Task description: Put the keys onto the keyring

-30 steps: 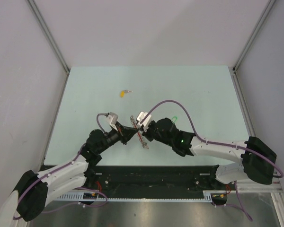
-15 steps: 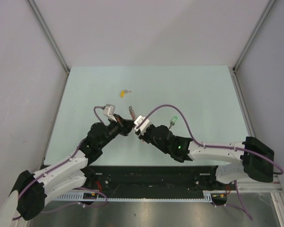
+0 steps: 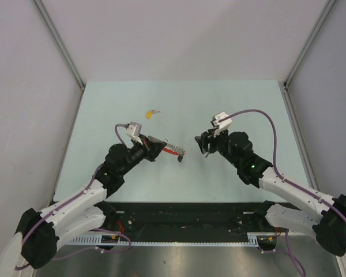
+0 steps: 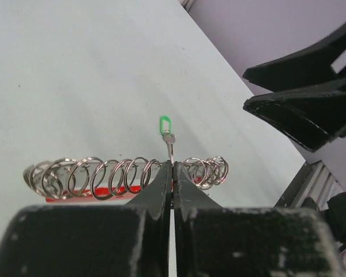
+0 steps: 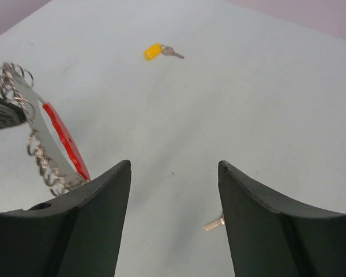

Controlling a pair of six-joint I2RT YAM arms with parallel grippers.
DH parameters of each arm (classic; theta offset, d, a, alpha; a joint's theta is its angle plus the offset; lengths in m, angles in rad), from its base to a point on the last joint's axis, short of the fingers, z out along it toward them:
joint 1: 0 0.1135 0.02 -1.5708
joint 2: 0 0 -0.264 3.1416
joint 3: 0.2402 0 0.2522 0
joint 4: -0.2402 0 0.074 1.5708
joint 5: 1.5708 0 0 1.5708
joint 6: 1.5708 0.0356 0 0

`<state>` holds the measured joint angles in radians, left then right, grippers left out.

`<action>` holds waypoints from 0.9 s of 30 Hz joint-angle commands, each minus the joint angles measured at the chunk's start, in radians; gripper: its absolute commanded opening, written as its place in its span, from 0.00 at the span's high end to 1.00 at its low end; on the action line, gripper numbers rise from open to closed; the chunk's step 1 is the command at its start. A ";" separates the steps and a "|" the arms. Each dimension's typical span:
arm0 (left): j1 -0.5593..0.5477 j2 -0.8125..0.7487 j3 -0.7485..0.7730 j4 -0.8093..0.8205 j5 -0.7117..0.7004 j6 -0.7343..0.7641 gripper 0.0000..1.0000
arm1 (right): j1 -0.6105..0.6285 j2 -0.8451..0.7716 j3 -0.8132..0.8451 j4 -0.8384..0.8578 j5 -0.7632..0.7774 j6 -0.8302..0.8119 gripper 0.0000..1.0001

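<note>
My left gripper (image 3: 154, 150) is shut on the keyring (image 3: 168, 149), a row of silver rings along a red band, and holds it well above the table. In the left wrist view the fingertips (image 4: 172, 168) pinch the coil of rings (image 4: 104, 176). The green key (image 4: 165, 129) lies on the table beyond it. My right gripper (image 3: 203, 145) hovers open over that key and hides it from above. Only the key's silver tip (image 5: 214, 223) shows in the right wrist view, beside the right finger (image 5: 259, 213). The yellow key (image 3: 151, 113) lies farther back, apart from both grippers.
The pale green table (image 3: 248, 104) is bounded by grey walls at the back and sides. A black rail (image 3: 184, 210) runs along the near edge by the arm bases. In the left wrist view the right gripper's fingers (image 4: 303, 98) loom at the upper right.
My right gripper has opened and drawn away to the right from the keyring, ending over the green key. The left gripper kept its hold and swung the keyring to point right.
</note>
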<state>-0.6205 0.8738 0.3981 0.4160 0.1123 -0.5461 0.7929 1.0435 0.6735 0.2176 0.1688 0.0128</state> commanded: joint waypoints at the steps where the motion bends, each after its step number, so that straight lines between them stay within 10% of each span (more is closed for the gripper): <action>1: 0.031 0.016 0.083 0.037 0.186 0.132 0.99 | -0.154 -0.043 -0.038 -0.063 -0.254 0.110 0.34; 16: 0.038 0.174 0.315 -0.238 0.650 0.538 1.00 | -0.270 -0.039 -0.045 0.089 -0.792 0.142 0.45; 27: 0.018 0.217 0.329 -0.229 0.612 0.506 0.99 | -0.054 -0.022 -0.037 0.101 -0.324 0.050 0.44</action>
<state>-0.5903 1.0935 0.6914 0.1532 0.6937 -0.0521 0.6670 1.0172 0.6228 0.2653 -0.3756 0.1169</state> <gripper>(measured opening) 0.005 0.558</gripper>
